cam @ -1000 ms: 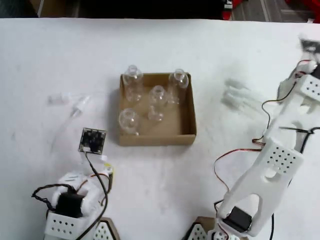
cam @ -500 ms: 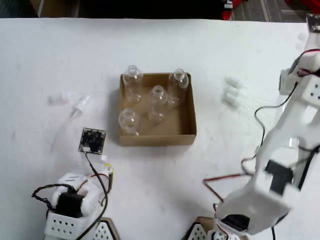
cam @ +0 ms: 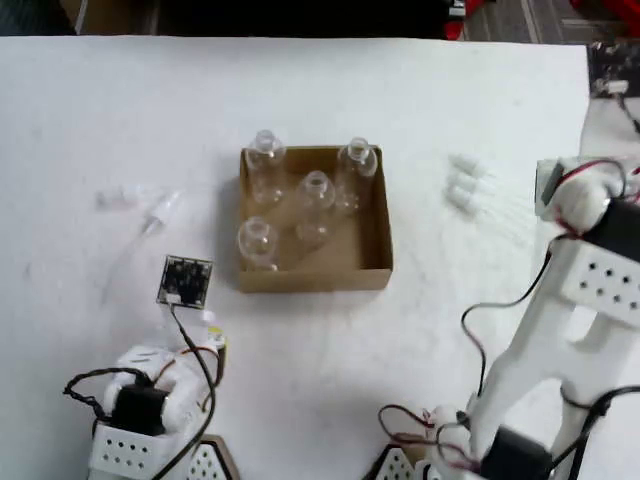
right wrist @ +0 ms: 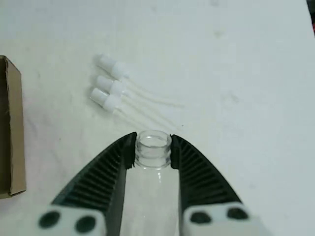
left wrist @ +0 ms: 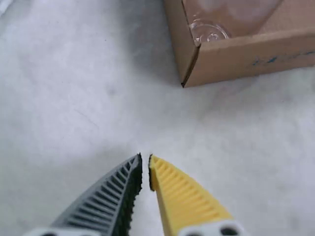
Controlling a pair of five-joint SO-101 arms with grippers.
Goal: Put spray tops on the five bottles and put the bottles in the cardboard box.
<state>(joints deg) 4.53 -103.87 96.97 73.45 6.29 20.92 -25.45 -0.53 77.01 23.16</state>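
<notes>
A cardboard box (cam: 378,262) stands mid-table with several clear open-necked bottles in it, one of them (cam: 258,241) near its front left corner. My right gripper (right wrist: 153,141) is shut on the neck of another clear bottle (right wrist: 153,147), which has no top. Just beyond it, three white spray tops (right wrist: 109,82) lie on the table, right of the box (right wrist: 14,132); in the high view they are spray tops (cam: 464,184). My left gripper (left wrist: 145,166) is shut on nothing, low over the table in front of the box corner (left wrist: 192,69). More spray tops (cam: 142,203) lie left of the box.
The right arm (cam: 585,290) stands tall along the table's right edge, with loose wires (cam: 480,340) hanging at its base. The left arm (cam: 145,400) sits folded at the front left. The white table (cam: 300,90) stretches bare behind the box.
The right arm has swung toward the table's right edge and reared up over the last second. The left arm, the box and the spray tops have stayed put.
</notes>
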